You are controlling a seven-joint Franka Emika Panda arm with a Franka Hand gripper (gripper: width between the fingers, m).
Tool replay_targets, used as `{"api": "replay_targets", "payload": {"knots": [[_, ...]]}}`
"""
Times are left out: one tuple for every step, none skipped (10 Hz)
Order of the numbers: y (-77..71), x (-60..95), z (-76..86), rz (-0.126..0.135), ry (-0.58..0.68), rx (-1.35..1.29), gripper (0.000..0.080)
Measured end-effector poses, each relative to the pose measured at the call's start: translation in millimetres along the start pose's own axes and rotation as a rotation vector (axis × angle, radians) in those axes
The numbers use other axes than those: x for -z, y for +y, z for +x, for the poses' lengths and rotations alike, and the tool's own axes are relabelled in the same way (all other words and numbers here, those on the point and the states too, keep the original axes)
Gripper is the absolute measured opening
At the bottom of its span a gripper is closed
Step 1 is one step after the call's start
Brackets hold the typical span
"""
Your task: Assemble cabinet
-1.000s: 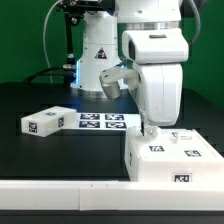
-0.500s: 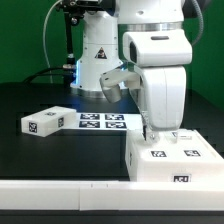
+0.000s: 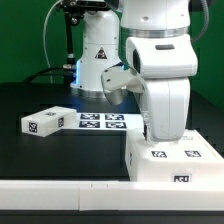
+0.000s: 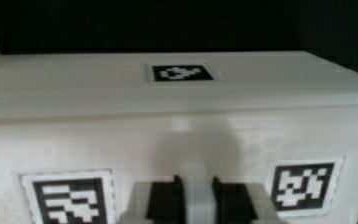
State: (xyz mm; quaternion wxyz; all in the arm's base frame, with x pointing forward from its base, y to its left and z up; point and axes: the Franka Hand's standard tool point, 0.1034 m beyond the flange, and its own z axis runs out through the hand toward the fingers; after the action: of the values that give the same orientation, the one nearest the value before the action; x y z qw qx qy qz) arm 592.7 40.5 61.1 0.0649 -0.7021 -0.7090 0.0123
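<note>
The cabinet (image 3: pixel 176 163) is a white box with black-and-white tags, standing at the front of the table on the exterior view's right. It fills the wrist view (image 4: pixel 176 120), where three tags show on its faces. My gripper (image 4: pixel 190 203) hangs straight down over the cabinet's far edge, close above its top face. The two dark fingers (image 4: pixel 160 203) stand close together with only a thin slit between them, and a white piece shows in it. In the exterior view the arm's big white hand (image 3: pixel 166 100) hides the fingertips.
A loose white panel (image 3: pixel 45 122) with several tags lies on the black table at the exterior view's left. The marker board (image 3: pixel 100 122) lies between it and the cabinet. The white robot base (image 3: pixel 98 60) stands behind.
The arm's hand has stayed almost still, over the cabinet. The cabinet and the loose panel have not moved.
</note>
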Motion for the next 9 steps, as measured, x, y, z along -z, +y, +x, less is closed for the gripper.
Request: {"api": "replay_targets", "payload": {"knots": [[-0.3, -0.4, -0.2, 0.001, 0.000, 0.000, 0.0064], [-0.1, 3.2, 0.6, 0.001, -0.005, -0.011, 0.0171], [0.1, 16.8, 2.9, -0.006, -0.018, -0.019, 0.0310], [1.2, 36.5, 4.0, -0.021, -0.030, -0.018, 0.0445], [-2.6, 53.2, 4.0, -0.050, -0.037, -0.053, 0.0445], [-14.5, 61.1, 3.5, -0.063, -0.045, -0.082, 0.0650], [-16.9, 54.1, 2.8, -0.050, -0.043, -0.072, 0.0750], [-15.0, 50.7, 2.5, -0.047, -0.041, -0.074, 0.0750], [-15.3, 51.1, 2.3, -0.047, -0.041, -0.074, 0.0790]]}}
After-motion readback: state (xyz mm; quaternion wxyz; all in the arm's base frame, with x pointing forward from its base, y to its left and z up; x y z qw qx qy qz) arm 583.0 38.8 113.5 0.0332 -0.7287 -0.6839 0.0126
